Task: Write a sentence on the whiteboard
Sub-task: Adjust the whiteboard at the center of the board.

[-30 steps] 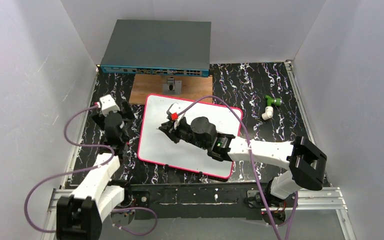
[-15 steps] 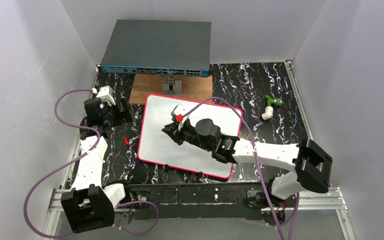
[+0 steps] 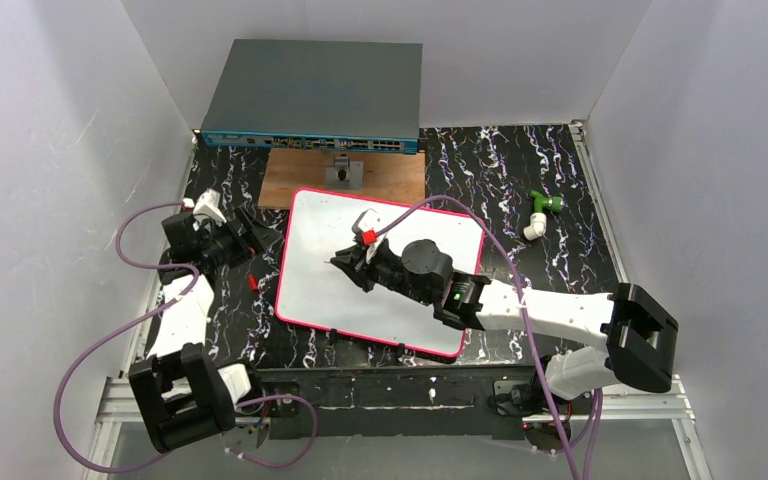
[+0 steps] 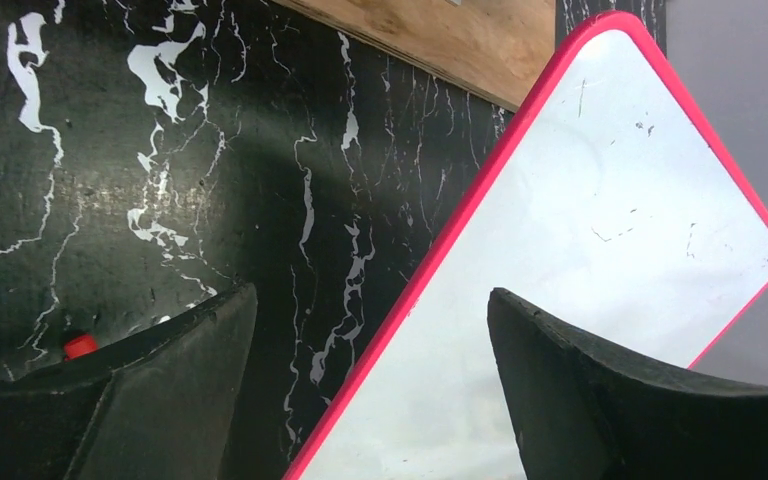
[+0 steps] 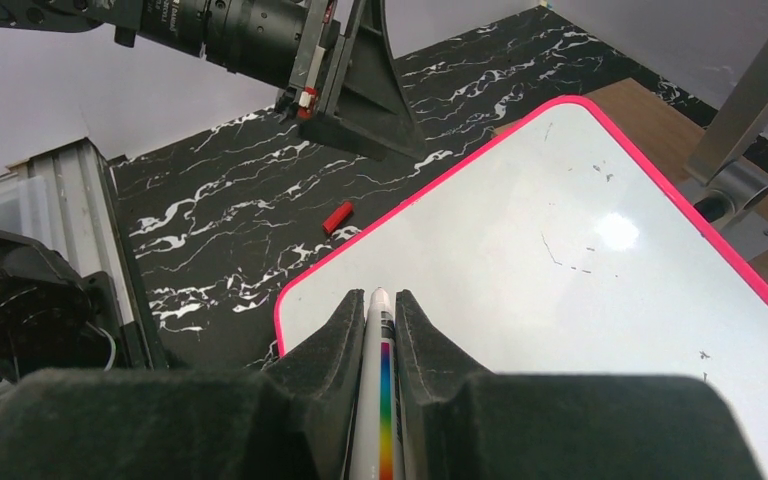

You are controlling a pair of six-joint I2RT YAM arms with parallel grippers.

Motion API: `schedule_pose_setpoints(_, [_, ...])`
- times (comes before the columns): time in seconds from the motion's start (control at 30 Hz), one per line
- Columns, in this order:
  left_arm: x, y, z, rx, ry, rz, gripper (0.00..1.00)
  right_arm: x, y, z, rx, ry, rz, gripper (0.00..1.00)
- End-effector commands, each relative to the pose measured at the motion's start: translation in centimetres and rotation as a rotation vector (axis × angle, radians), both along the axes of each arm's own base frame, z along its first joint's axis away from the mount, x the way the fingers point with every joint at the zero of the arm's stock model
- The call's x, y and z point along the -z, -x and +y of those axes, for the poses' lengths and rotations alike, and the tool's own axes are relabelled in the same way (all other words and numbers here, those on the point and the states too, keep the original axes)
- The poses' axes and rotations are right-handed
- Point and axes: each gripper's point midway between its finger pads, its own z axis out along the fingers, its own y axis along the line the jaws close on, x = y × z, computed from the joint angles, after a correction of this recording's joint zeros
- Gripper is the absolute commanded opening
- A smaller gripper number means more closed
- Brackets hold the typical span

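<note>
The whiteboard (image 3: 310, 285), white with a pink-red rim, lies flat mid-table, seen also in the left wrist view (image 4: 610, 220) and the right wrist view (image 5: 580, 270). The sentence is out of view; the surface shows only faint dark specks. My right gripper (image 3: 345, 262) hovers over the board's left half, shut on a white marker (image 5: 380, 400) with a rainbow stripe, its tip towards the board's left edge. The wrist camera's red cable plug sticks up behind the fingers. My left gripper (image 3: 260, 235) is open and empty beside the board's left edge, straddling the rim (image 4: 370, 320).
A small red cap (image 3: 251, 282) lies on the black marbled table left of the whiteboard. Behind the board are a brown wooden board (image 3: 295, 180) with a metal stand (image 3: 343, 172), and a grey network switch (image 3: 312, 95). A green-and-white pipe fitting (image 3: 540, 212) lies at right.
My left arm swung and brought its open gripper rightward, up to the whiteboard's left edge. The right gripper drifted slightly right over the board, still holding the marker.
</note>
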Motion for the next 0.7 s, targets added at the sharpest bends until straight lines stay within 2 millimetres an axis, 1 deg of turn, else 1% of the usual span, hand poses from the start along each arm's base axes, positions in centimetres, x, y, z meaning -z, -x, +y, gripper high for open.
schedule_pose_setpoints(0.0, [-0.5,-0.2,-0.5,-0.022,0.071,-0.023,0.84,-1.9,0.2,-0.5,0.007,-0.060,-0.020,0.01])
schedule_pose_setpoints(0.17, [0.3,-0.2,-0.7,-0.070,0.130,-0.022,0.82,-1.8,0.3,-0.7,0.006,-0.063,-0.016,0.01])
schedule_pose_setpoints(0.23, [0.5,-0.5,-0.7,-0.100,0.173,-0.032,0.79,-1.7,0.3,-0.8,0.004,-0.060,-0.015,0.01])
schedule_pose_setpoints(0.27, [0.5,-0.6,-0.9,-0.102,0.195,-0.037,0.75,-1.8,0.4,-0.8,0.003,-0.057,-0.014,0.01])
schedule_pose_setpoints(0.3, [0.4,-0.4,-1.3,-0.098,0.217,-0.044,0.72,-1.9,0.5,-0.9,0.000,-0.056,-0.015,0.01])
schedule_pose_setpoints(0.37, [0.1,-0.1,-2.2,-0.063,0.256,-0.069,0.71,-1.7,0.5,-0.9,-0.003,-0.054,-0.013,0.01])
schedule_pose_setpoints(0.53, [1.2,0.0,-4.2,-0.004,0.264,-0.053,0.69,-1.7,0.6,-1.0,-0.005,-0.056,-0.016,0.01])
schedule_pose_setpoints(0.67, [1.8,-0.1,-5.3,0.015,0.263,-0.045,0.68,-1.8,0.6,-1.1,-0.005,-0.055,-0.018,0.01])
